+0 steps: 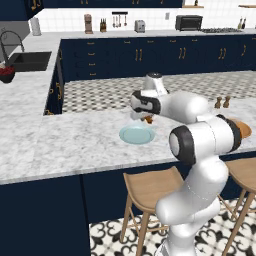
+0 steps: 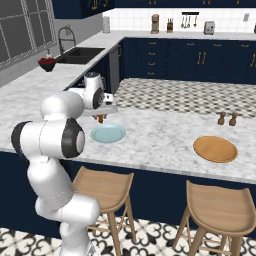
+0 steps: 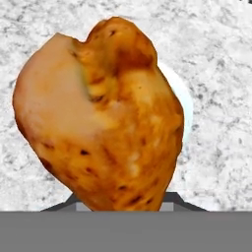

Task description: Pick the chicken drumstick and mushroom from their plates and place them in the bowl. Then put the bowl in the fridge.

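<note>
So we have the chicken drumstick [image 3: 106, 118] clamped in our hand [image 2: 101, 118], lifted clear above the pale blue plate [image 2: 108, 133] on the bench [image 2: 160, 135]. We judge the first pickup done and nothing yet delivered. Further along the bench lies the tan plate [image 2: 215, 148]; we cannot make out the mushroom. Dropping both into the bowl, then the fridge, is left.

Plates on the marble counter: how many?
2. Pale light-blue round plate lies under the gripper holding the orange-brown chicken drumstick; tan wooden round plate lies near the two small shakers.
</note>
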Tool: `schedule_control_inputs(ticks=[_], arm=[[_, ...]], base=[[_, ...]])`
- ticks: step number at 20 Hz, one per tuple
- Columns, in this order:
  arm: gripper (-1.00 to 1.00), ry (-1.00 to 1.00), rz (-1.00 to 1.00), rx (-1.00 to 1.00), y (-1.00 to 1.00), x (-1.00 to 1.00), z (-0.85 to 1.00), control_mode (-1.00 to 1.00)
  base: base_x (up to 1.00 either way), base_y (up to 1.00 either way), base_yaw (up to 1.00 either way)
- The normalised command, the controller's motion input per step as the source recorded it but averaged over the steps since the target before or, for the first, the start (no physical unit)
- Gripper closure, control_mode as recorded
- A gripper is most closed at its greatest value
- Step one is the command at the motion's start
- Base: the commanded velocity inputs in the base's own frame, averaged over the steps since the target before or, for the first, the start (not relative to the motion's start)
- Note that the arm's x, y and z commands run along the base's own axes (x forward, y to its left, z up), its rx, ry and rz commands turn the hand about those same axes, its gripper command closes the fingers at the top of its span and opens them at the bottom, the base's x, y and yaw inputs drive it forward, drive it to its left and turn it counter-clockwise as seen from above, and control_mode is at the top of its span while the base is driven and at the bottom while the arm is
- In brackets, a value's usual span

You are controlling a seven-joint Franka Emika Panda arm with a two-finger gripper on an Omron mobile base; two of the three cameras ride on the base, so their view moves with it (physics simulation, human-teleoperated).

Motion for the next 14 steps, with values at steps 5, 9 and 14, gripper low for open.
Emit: schedule_control_inputs(ticks=[5, 9, 14], arm=[[1.0, 0.02, -0.27, 0.01, -0.03, -1.0, 0.49, -1.0], [1.0, 0.07, -0.25, 0.08, -0.19, -1.0, 0.57, -1.0], [1.0, 0.17, -0.16, 0.11, -0.31, -0.78, 0.28, -1.0]], base=[[0.0, 0.0, 0.0], [0.0, 0.0, 0.0], [0.0, 0.0, 0.0]])
